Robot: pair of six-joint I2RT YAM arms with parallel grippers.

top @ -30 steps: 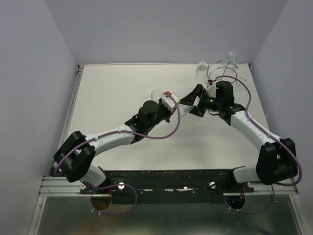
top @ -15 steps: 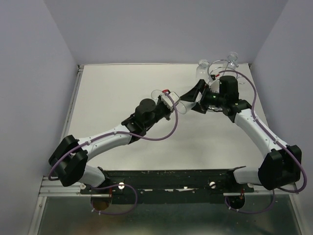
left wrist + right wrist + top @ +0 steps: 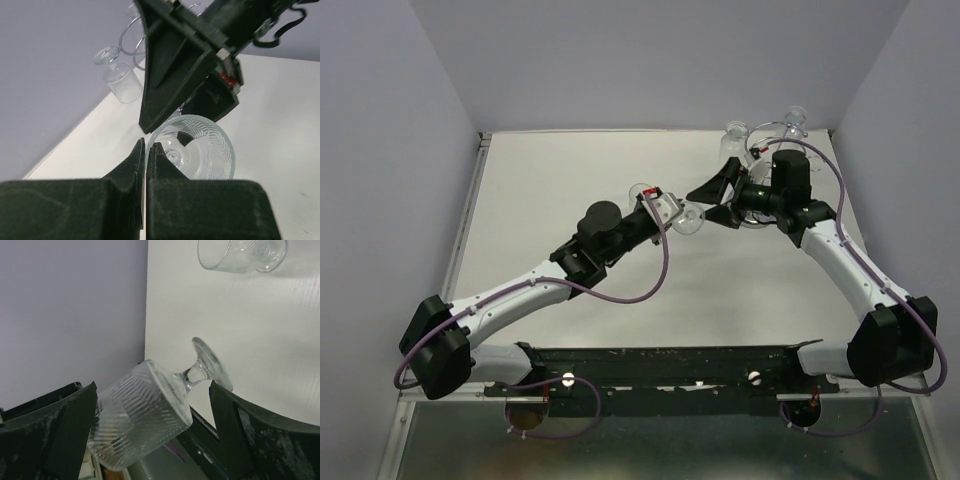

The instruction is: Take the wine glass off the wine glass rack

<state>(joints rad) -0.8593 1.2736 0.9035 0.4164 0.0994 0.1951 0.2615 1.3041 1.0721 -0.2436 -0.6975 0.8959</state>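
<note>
Two claws are facing each other above the table (image 3: 550,190). The left claw (image 3: 145,146) is pinching together on the rim of the wine glass (image 3: 196,150), holding it tilted in the air; the right claw (image 3: 152,387) is gaping wide around it. Lifting off is looking done, setting down remaining. Its clear bowl is ribbed, stem short, foot round. The thin chrome wine glass rack (image 3: 766,133) is standing behind, carrying other glasses (image 3: 733,137).
</note>
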